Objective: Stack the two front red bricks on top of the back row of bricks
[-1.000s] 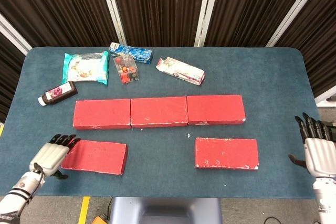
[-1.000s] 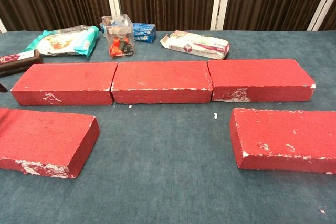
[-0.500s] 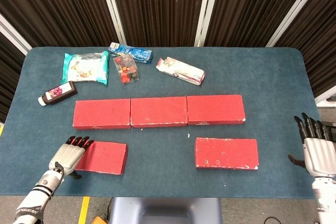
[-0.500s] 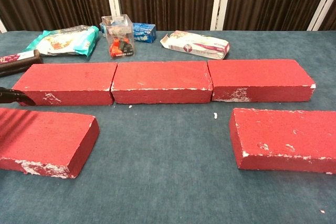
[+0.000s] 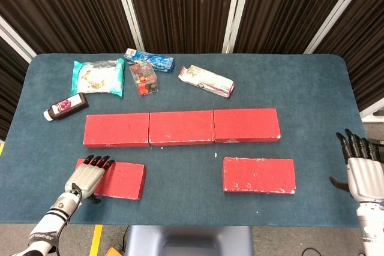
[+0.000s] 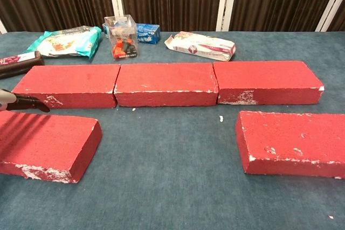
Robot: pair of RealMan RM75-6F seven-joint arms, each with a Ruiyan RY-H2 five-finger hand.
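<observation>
From the head view, your left hand (image 5: 90, 174) lies over the left end of the front left brick (image 5: 120, 179), fingers side by side and reaching forward, having slid further onto it than half a second ago, while your right hand (image 5: 362, 171) hovers off the table's right edge, fingers spread and empty, well apart from the front right brick (image 5: 259, 175). The chest view misses your right hand entirely and shows only your left fingertips (image 6: 29, 103) above the front left brick (image 6: 46, 145), in front of the back row (image 6: 166, 83), further in than before.
</observation>
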